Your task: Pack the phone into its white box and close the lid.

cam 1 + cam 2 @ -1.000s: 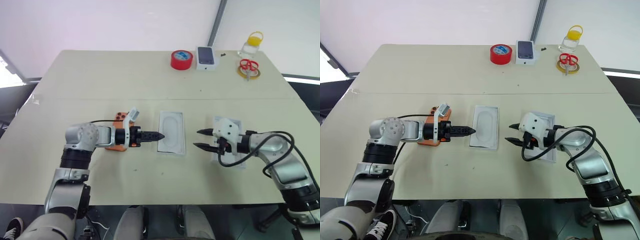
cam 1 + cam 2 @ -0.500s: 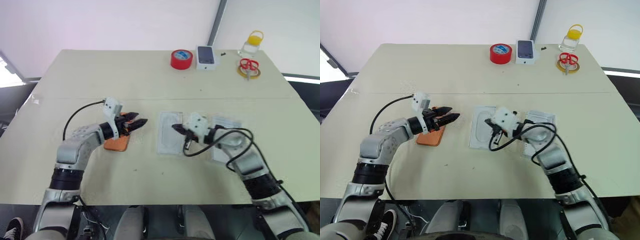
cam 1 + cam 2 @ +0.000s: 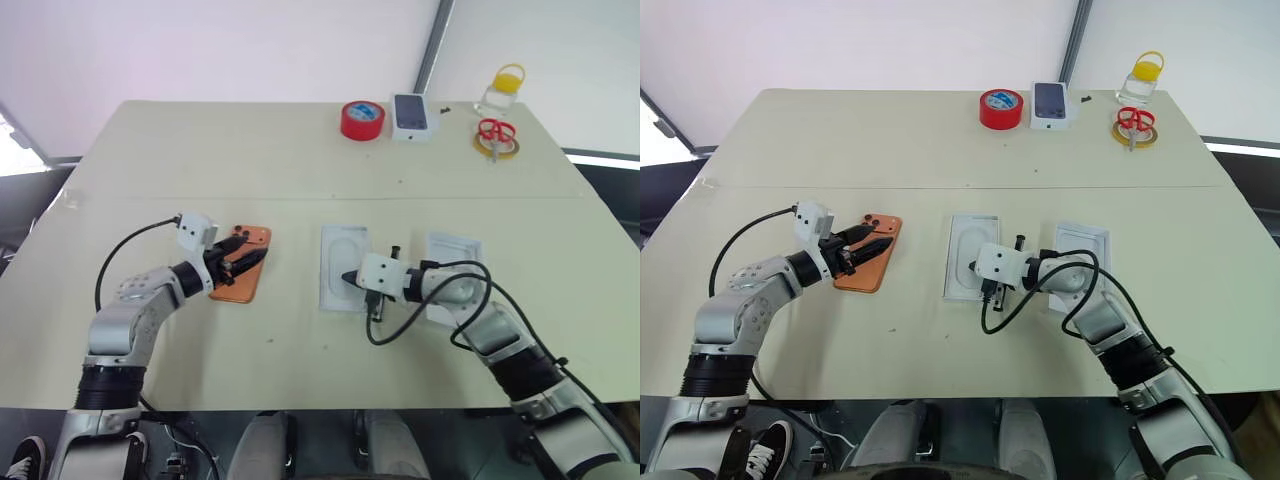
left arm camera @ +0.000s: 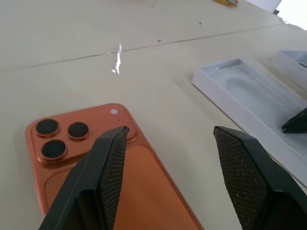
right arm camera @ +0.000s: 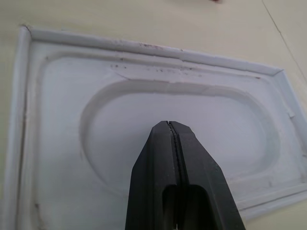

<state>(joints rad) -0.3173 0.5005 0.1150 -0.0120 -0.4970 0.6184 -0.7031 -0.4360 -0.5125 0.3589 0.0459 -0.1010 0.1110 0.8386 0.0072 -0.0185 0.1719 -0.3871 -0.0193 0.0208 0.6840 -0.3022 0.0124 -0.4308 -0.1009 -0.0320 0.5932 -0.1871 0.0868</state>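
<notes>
Item: phone, back up on counter; I am holding my left end effector wide over it (ready to grip), right end effector pinched shut, empty.

Soft, even daylight fills the room; the table is bright, shadows faint. A small glare streak glints on its surface, upper left of the left wrist view.

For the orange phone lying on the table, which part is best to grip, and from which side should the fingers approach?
Probably best across its two long edges, around mid-length, coming from above. The phone lies flat, back up, on the table, so only its thin sides offer opposing faces. Its camera cluster sits raised at one corner; gripping lower avoids it. The open left gripper hovers over it, with one long edge between the fingers.
</notes>
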